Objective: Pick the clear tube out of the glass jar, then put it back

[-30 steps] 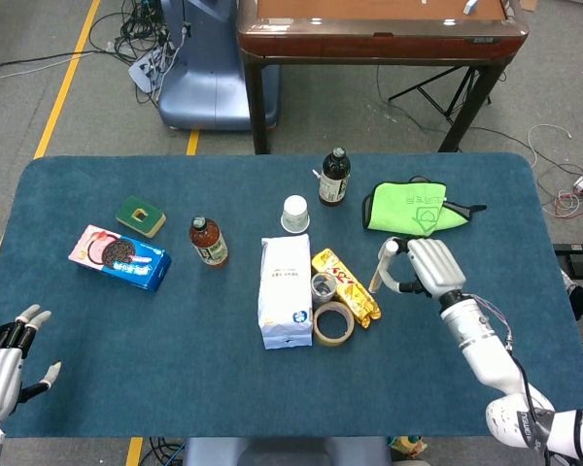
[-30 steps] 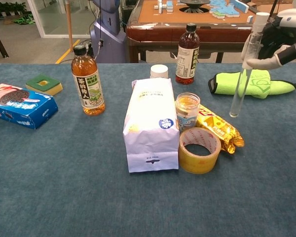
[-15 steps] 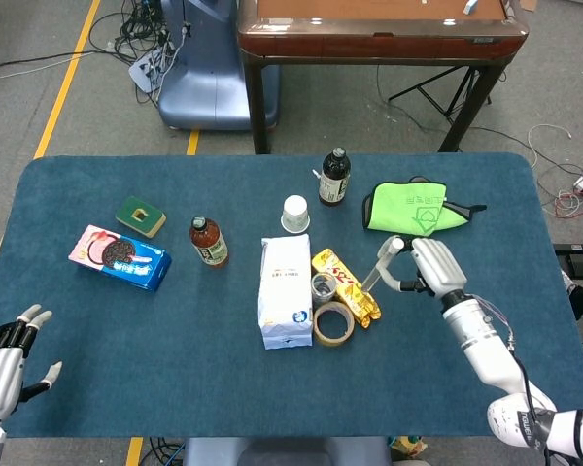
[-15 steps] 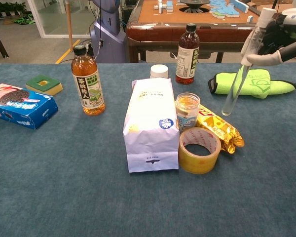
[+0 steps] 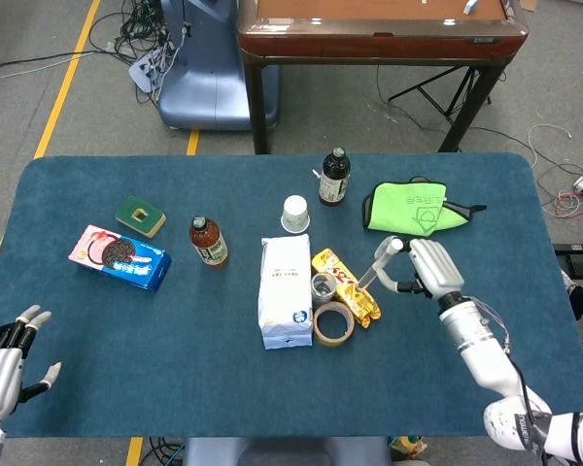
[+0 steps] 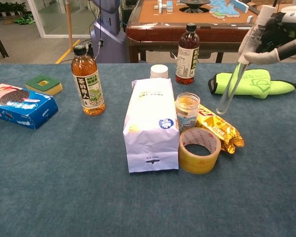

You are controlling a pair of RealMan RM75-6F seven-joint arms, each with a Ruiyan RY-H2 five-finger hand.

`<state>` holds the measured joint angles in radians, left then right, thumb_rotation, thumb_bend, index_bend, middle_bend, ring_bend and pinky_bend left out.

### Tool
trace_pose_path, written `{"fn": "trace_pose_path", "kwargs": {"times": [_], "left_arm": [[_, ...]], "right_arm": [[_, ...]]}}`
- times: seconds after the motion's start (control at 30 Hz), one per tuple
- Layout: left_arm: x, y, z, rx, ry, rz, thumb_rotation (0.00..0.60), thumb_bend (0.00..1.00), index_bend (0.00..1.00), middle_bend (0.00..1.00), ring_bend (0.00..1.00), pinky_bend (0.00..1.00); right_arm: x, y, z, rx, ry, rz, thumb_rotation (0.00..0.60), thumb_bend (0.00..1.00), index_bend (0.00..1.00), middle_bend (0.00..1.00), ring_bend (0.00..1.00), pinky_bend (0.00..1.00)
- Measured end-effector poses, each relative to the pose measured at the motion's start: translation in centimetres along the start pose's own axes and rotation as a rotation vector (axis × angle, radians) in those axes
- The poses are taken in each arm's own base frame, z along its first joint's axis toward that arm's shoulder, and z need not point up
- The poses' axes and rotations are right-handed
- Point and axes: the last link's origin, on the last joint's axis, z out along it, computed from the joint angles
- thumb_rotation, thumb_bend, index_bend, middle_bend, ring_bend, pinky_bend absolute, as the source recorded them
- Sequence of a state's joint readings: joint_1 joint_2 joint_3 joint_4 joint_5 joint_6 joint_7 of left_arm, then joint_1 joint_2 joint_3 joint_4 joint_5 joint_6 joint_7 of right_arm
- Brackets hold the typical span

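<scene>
My right hand (image 5: 427,269) (image 6: 279,33) pinches the upper end of the clear tube (image 6: 235,75) (image 5: 379,263) and holds it in the air. The tube slants down to the left, its lower tip hanging right of the glass jar (image 6: 187,110) (image 5: 323,286) and above the yellow snack packet (image 6: 217,126). The jar stands upright between the white paper bag (image 6: 150,123) and that packet, with nothing in its mouth. My left hand (image 5: 2,355) rests open near the table's front left corner, far from everything.
A roll of tape (image 6: 200,150) lies just in front of the jar. A tea bottle (image 6: 88,83), a dark bottle (image 6: 187,48), a white cup (image 6: 159,71), a green cloth (image 6: 249,83), a biscuit box (image 6: 17,106) and a green sponge (image 6: 45,84) are spread over the blue table (image 5: 194,359).
My right hand has carried the tube leftward toward the jar and tilted it more, so its lower tip has swung left. The left hand has not moved.
</scene>
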<state>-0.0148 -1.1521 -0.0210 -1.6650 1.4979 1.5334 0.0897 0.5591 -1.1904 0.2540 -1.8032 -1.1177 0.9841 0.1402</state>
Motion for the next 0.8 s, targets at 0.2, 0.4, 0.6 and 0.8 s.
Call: {"fn": "trace_pose_path", "kwargs": {"times": [0.2, 0.4, 0.6, 0.8], "left_arm": [[-0.1, -0.1, -0.1, 0.001, -0.002, 0.000, 0.600, 0.30, 0.15, 0.09, 0.17, 0.13], [-0.2, 0.0, 0.0, -0.002, -0.009, 0.000, 0.600, 0.30, 0.15, 0.09, 0.17, 0.13], [-0.2, 0.0, 0.1, -0.005, -0.006, 0.001, 0.600, 0.30, 0.15, 0.09, 0.17, 0.13], [0.0, -0.1, 0.0, 0.001, -0.003, 0.001, 0.600, 0.30, 0.15, 0.09, 0.17, 0.13]], "right_arm": [[0.2, -0.1, -0.1, 0.009, -0.020, 0.074, 0.600, 0.51, 0.69, 0.52, 0.39, 0.32], [0.8, 0.4, 0.1, 0.025, 0.058, -0.138, 0.600, 0.51, 0.70, 0.52, 0.39, 0.32], [0.5, 1.0, 0.1, 0.009, 0.075, -0.299, 0.600, 0.51, 0.70, 0.52, 0.39, 0.32], [0.9, 0.0, 0.3, 0.034, 0.115, -0.173, 0.600, 0.51, 0.70, 0.52, 0.39, 0.32]]}}
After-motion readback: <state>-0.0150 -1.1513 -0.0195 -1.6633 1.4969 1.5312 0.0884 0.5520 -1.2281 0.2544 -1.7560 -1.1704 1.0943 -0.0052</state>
